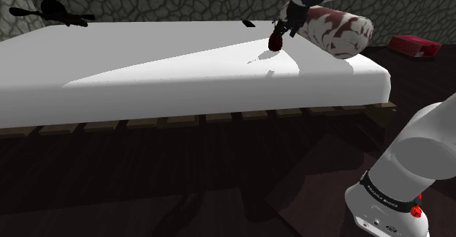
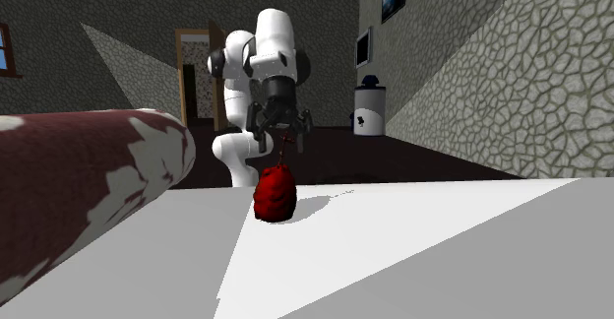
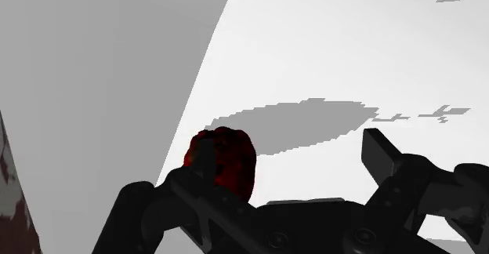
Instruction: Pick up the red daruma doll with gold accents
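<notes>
The small, round red doll (image 2: 275,193) on the bed (image 1: 183,74) looks light, stiff and slippery, so the spread hand (image 2: 281,146) should pinch its waist.

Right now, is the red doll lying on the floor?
No: in the second exterior view the red doll sits on top of the white bed, close to the patterned bolster.

A wide white mattress (image 1: 183,74) rests on a low frame of brown wooden slats (image 1: 219,117), and its top is plain and smooth. A cylindrical bolster with a dark red and white pattern (image 1: 340,31) lies along the mattress's right end edge, close to the far right corner. A small dark red rounded doll (image 1: 275,42) sits just beside the bolster, on the side toward the mattress's middle.
</notes>
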You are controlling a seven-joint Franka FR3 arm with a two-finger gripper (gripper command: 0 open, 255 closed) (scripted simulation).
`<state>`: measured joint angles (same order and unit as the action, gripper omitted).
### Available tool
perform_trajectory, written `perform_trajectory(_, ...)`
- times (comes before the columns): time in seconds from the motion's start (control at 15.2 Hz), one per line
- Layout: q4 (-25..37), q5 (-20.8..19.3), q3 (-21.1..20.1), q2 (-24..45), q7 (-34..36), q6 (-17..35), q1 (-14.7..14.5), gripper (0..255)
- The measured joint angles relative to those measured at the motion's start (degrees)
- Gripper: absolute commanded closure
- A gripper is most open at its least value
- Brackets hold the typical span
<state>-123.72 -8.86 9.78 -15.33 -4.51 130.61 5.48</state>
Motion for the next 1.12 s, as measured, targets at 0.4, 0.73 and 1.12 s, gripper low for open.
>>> perform_trajectory(0.4,10.0,4.5,3.2,9.8,-5.4,5.6,0.4,0)
perform_trajectory(0.73,17.5,9.0,4.5,16.5,-9.4,8.3,1.1,0)
perform_trajectory(1.12,15.1,9.9,4.6,18.2,-10.1,12.7,1.2,0)
